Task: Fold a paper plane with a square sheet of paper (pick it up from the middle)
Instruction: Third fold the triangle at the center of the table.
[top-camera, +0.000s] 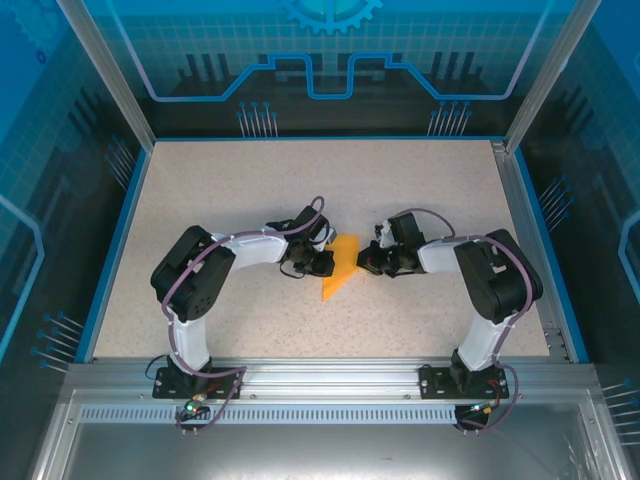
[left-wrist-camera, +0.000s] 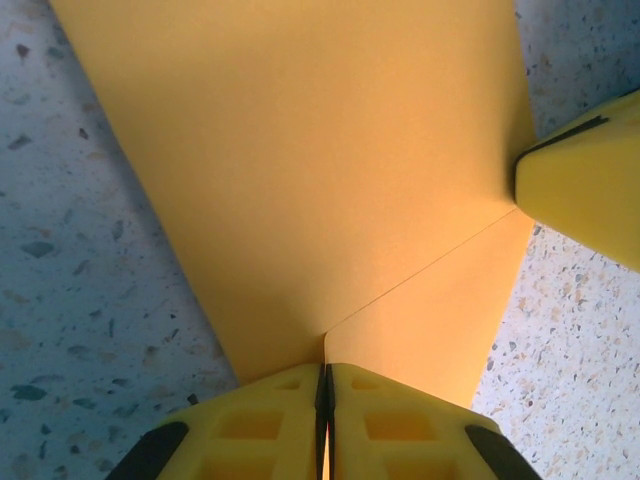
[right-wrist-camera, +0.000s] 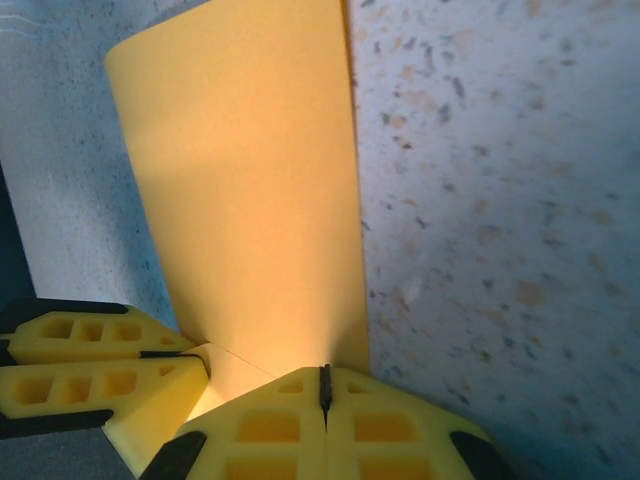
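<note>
Speckled table (top-camera: 200, 200): left hand (top-camera: 330, 263), right hand (top-camera: 360, 262) pressing on folded paper (top-camera: 340, 272).

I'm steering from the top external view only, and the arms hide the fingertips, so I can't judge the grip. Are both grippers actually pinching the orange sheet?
Observer: The left wrist view shows the left gripper not quite shut at the near edge of the sheet of paper.
Operator: And the right?
Observer: In the right wrist view, the right gripper is shut but only presses at the sheet's edge.
Operator: Any fold in it?
Observer: Yes. A straight fold line, a crease or a layer's edge, slants from the left gripper's fingertips toward the right gripper's finger.
</note>
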